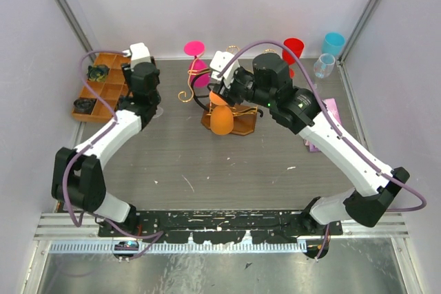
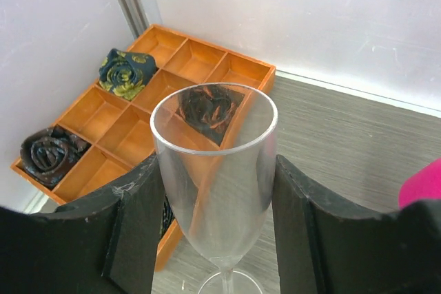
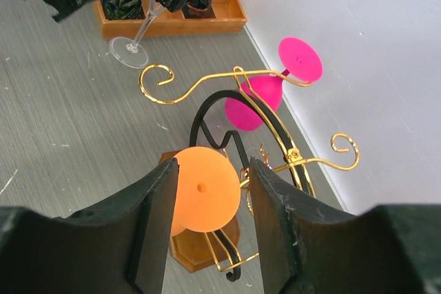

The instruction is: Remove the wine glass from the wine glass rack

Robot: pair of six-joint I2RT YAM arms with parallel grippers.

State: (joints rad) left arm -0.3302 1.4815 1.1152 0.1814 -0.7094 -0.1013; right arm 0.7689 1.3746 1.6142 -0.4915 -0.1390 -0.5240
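The wine glass rack (image 1: 242,126) is gold curly wire on a brown base, at the middle back of the table. An orange wine glass (image 3: 203,187) hangs upside down from it, foot toward the camera. My right gripper (image 3: 212,170) is open and straddles that foot; the left finger (image 3: 155,218) is at its edge and a gap shows on the right. A pink wine glass (image 3: 255,105) hangs on the rack's (image 3: 200,82) far side. My left gripper (image 2: 217,170) is shut on the bowl of a clear wine glass (image 2: 217,170) whose foot is held above the table beside the tray.
A compartmented wooden tray (image 1: 110,91) holding rolled dark fabrics sits at the back left, close to my left gripper (image 1: 142,103). A red cup (image 1: 293,47), a blue cup (image 1: 333,41) and a clear glass (image 1: 324,65) stand at the back right. Walls enclose three sides.
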